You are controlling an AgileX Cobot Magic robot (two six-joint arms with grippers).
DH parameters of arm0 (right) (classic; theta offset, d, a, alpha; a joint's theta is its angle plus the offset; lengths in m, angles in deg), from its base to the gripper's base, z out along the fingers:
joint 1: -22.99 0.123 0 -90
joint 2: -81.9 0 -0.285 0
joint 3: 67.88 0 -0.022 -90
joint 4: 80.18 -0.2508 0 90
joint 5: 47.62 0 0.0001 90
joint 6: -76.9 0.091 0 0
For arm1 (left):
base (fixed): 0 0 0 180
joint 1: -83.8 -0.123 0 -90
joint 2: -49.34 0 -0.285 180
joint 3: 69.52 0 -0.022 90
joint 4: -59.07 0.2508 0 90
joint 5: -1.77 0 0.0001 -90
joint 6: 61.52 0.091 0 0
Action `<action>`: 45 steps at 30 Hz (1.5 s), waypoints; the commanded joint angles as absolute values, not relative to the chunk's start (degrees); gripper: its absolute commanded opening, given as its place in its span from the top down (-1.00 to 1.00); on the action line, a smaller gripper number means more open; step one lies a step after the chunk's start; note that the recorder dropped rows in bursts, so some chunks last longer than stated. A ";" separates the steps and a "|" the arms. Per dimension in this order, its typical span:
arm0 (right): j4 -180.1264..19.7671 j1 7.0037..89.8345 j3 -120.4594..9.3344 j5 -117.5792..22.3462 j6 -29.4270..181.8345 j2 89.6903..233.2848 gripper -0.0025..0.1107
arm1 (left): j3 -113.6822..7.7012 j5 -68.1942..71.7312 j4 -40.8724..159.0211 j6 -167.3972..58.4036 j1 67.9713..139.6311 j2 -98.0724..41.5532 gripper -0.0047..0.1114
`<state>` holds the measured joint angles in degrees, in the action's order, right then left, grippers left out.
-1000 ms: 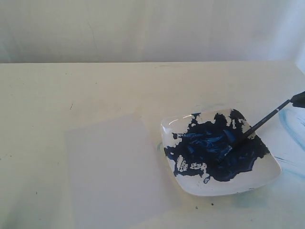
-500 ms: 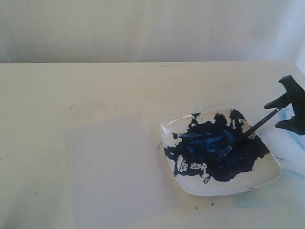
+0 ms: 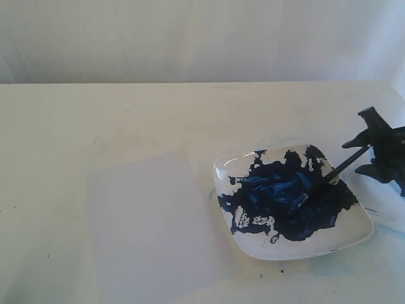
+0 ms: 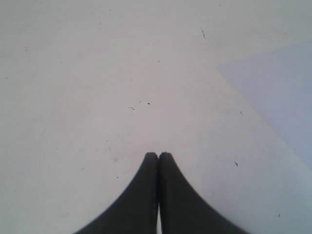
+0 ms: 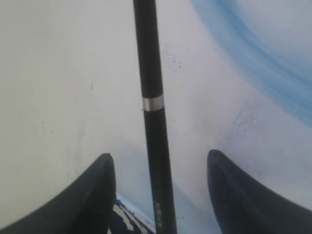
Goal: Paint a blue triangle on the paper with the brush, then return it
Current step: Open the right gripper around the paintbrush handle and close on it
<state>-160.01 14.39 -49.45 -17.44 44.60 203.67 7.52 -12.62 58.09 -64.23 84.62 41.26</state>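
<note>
The brush (image 3: 338,170) rests slanted on the white plate (image 3: 256,250), its bristle tip down in the big dark-blue paint blotch (image 3: 285,193). My right gripper (image 3: 352,158) is open at the far end of the handle, one finger on each side. In the right wrist view the brush (image 5: 155,117) runs between the fingers of the right gripper (image 5: 160,155) with clear gaps on both sides. The paper (image 3: 152,228) lies blank to the left of the plate; no blue triangle shows. My left gripper (image 4: 158,154) is shut and empty above the tabletop, near a corner of the paper (image 4: 278,97).
Faint light-blue curved smears (image 3: 383,161) mark the cream tabletop to the right of the plate and show as smears (image 5: 263,63) under the right gripper. A bit of the plate's rim (image 5: 127,209) shows beside one right finger. A pale wall runs behind the table.
My right gripper has come in from the right edge of the exterior view and now straddles the end of the brush handle. The brush, plate and paper have not moved.
</note>
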 commanded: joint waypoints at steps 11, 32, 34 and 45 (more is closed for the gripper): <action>-165.63 14.39 -49.45 -20.59 40.49 204.55 0.12 | 7.70 -12.78 57.69 -64.22 84.47 41.55 0.92; -165.64 14.39 -49.45 -18.72 40.49 204.55 0.23 | 7.70 -12.78 57.69 -64.22 84.47 41.55 0.92; -165.64 14.39 -49.45 -18.56 40.49 204.55 0.27 | 7.70 -12.78 57.69 -64.22 84.47 41.55 0.92; -165.42 14.39 -49.45 -16.72 39.46 205.09 0.28 | 7.70 -12.78 57.69 -64.22 84.47 41.55 0.92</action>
<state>-165.25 14.39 -49.45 -17.86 40.66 204.58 7.52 -12.62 58.09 -64.23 84.62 41.26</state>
